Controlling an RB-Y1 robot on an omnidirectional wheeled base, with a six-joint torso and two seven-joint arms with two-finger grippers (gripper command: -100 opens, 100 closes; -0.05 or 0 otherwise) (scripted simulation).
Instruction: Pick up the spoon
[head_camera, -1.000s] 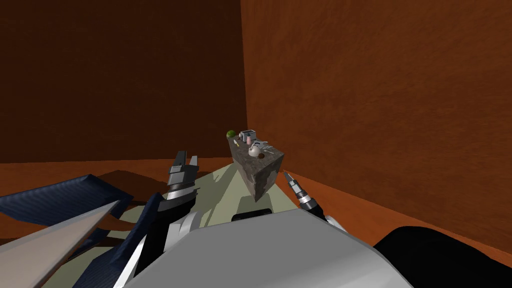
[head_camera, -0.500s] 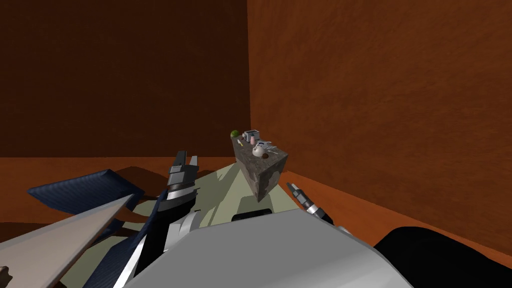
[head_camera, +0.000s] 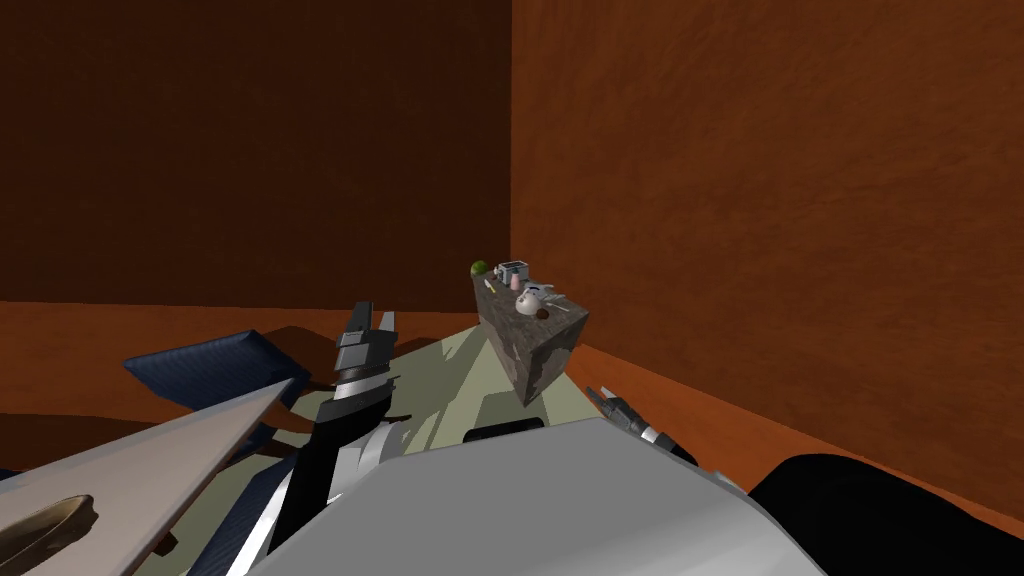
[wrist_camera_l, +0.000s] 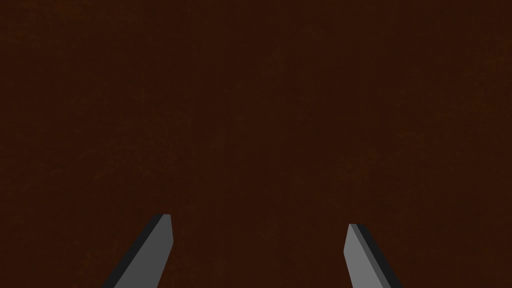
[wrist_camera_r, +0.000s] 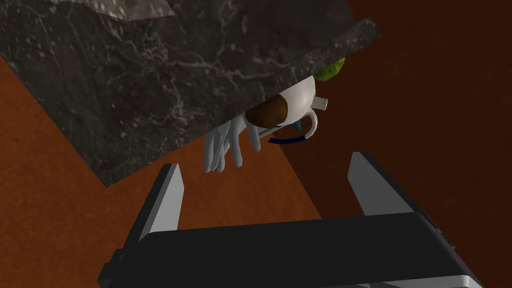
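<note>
Right end effector spread apart, facing pale grey gloves on marble counter; left end effector likewise apart.

A counter is standing against the wall. On it, utensils are lying just beside a teapot, a round item sitting behind.

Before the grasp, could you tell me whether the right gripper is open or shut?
Open: the right gripper has its fingers wide apart in its wrist view, gripping nothing.
</note>
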